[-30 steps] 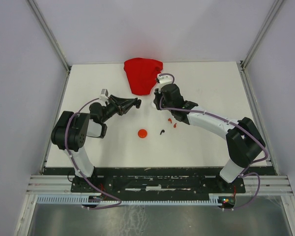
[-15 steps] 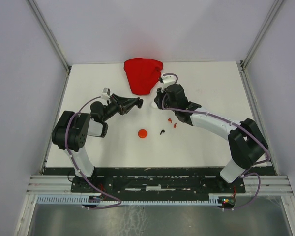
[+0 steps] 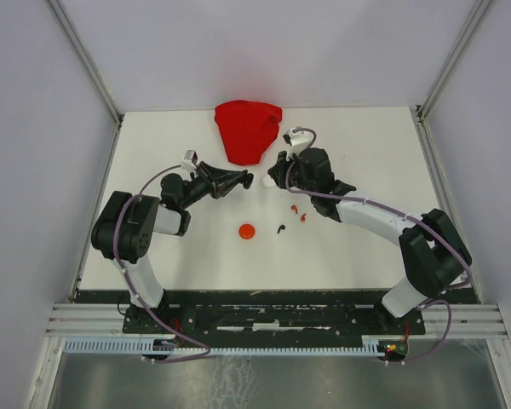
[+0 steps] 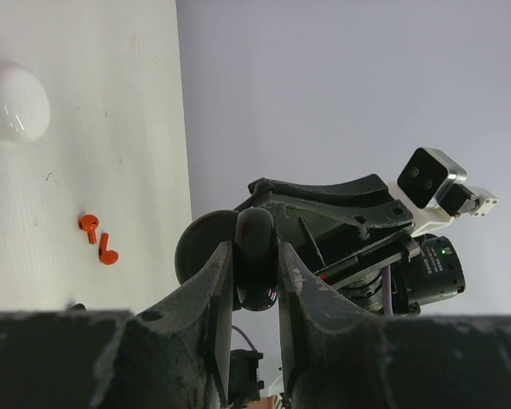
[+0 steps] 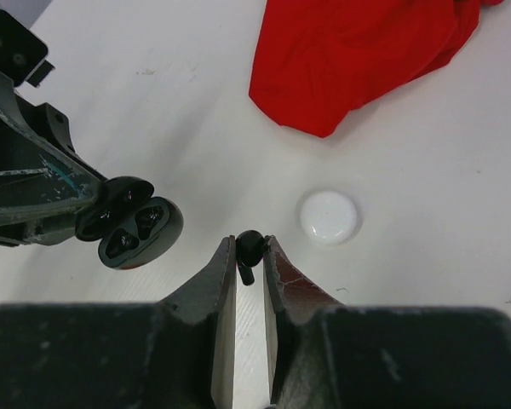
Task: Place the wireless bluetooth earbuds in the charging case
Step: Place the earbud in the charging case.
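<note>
My left gripper (image 4: 255, 252) is shut on an open black charging case (image 5: 132, 228), held above the table with its two empty wells showing in the right wrist view. My right gripper (image 5: 249, 244) is shut on a black earbud (image 5: 250, 249), a short way to the right of the case. In the top view the two grippers face each other, left (image 3: 240, 180) and right (image 3: 272, 177). A second black earbud (image 3: 281, 228) and two red earbuds (image 3: 299, 212) lie on the table.
A round white case (image 5: 329, 217) lies shut on the table between the grippers and the red cloth (image 3: 248, 129). A red case (image 3: 247, 231) sits nearer the front. The two red earbuds (image 4: 98, 239) lie near the table edge in the left wrist view.
The left gripper has carried the black case a little to the right. The right gripper has turned a little and risen slightly with its earbud.
</note>
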Tool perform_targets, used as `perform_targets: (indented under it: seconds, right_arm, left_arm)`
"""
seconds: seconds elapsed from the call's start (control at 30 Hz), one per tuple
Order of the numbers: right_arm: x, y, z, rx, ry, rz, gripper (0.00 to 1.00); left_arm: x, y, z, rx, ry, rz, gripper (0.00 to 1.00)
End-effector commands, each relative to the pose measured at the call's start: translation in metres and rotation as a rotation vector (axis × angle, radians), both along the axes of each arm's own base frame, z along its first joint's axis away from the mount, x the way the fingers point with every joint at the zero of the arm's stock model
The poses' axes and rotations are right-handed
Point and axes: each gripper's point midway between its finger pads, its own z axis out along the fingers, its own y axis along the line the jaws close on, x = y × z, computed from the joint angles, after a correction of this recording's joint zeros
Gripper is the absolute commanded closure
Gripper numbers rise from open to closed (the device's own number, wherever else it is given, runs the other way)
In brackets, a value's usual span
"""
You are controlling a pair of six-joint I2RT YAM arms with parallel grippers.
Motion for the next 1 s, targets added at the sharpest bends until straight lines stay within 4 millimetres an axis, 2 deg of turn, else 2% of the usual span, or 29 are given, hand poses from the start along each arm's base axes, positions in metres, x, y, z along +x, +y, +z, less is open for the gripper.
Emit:
perform_targets:
  seconds: [0.0,0.57,0.97]
  right_arm:
    - [0.002,0.003,0.05,0.119,-0.137,0.045,0.9]
    - [-0.012,0.016,0.075,0.285,-0.289,0.224,0.92]
    - [-0.016,0.023,0.065,0.305,-0.322,0.284,0.97]
  left_arm:
    - [0.002,-0.008,0.011,0.007,-0.054,-0.035,0.97]
    - [-0.002,-0.033,0.019,-0.034,-0.047,-0.115,0.97]
    - [-0.004,-0.04,0.036,-0.165,-0.034,-0.146,0.97]
